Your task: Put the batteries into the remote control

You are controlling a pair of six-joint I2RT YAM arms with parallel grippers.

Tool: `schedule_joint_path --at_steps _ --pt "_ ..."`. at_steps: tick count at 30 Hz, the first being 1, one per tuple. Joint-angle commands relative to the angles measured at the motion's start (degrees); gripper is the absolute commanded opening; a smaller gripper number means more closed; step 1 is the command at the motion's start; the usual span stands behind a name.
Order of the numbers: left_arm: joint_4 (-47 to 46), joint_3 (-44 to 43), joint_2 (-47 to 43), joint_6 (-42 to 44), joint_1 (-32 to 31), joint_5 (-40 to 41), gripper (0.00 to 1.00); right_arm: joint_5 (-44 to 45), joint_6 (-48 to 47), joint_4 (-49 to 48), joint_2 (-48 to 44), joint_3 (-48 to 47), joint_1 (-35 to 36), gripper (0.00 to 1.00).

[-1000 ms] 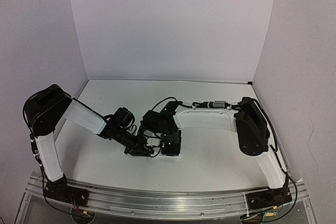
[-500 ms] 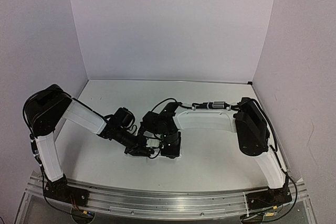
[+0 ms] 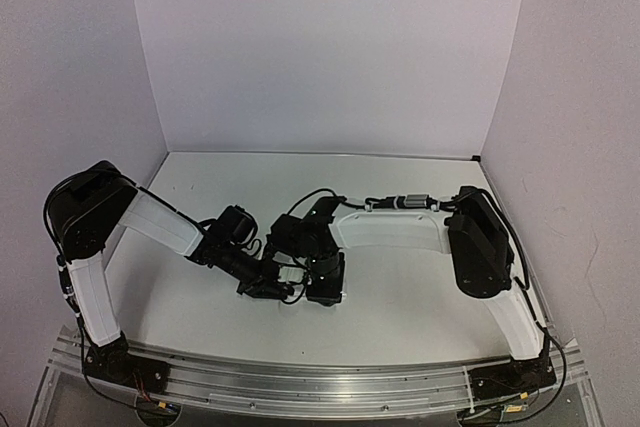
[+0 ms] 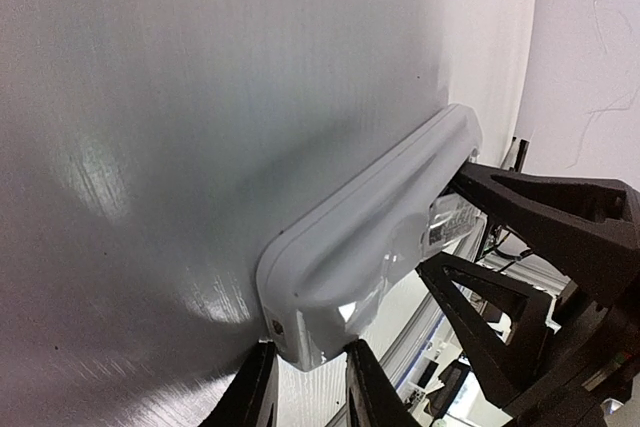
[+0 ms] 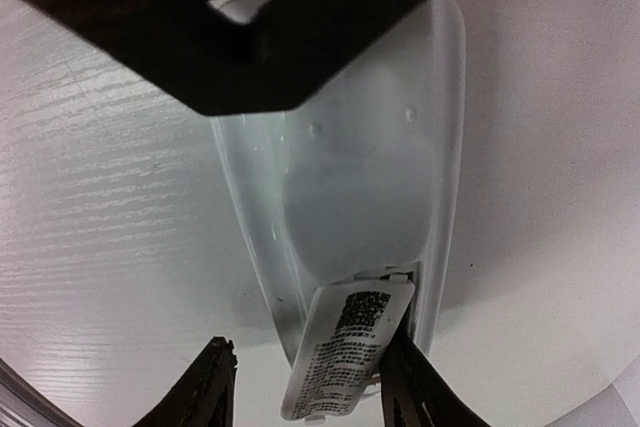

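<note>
The white remote control [image 4: 370, 217] is lying on the pale desk [image 4: 150, 147] with a smooth, curved side facing up, running from the lower middle toward the upper right. The left claw [image 4: 308, 392] is showing only its 2 dark fingertips [image 4: 255, 392] at the bottom edge, 1 on either side of the remote control's near corner; whether they are pressing on it is unclear. At the far end, the right claw [image 4: 438, 227] is reaching in with 2 black fingers spread apart, and a small shiny labelled piece [image 4: 455, 215] is sitting between them, against the remote control.
</note>
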State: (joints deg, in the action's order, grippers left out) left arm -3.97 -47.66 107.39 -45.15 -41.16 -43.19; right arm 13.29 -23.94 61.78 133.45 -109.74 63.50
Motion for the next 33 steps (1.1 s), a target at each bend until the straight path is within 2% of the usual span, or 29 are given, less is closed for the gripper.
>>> schedule_joint_path --at_steps 1,8,11,33 --pt "-1.32 -2.9 2.55 -0.28 -3.79 2.47 0.24 -2.31 -2.6 -24.1 2.04 0.48 1.75 0.49" --pt "-0.93 -3.44 2.69 0.08 -3.58 2.59 0.24 1.21 -2.93 -24.24 -0.24 0.76 1.74 0.54" --pt "-0.67 -3.9 2.76 0.31 -3.49 2.76 0.24 1.55 -2.91 -24.4 -0.89 0.53 1.72 0.62" --pt "0.76 -5.82 3.08 1.15 -3.22 3.7 0.24 4.59 -3.13 -25.94 -7.08 2.56 1.76 0.65"
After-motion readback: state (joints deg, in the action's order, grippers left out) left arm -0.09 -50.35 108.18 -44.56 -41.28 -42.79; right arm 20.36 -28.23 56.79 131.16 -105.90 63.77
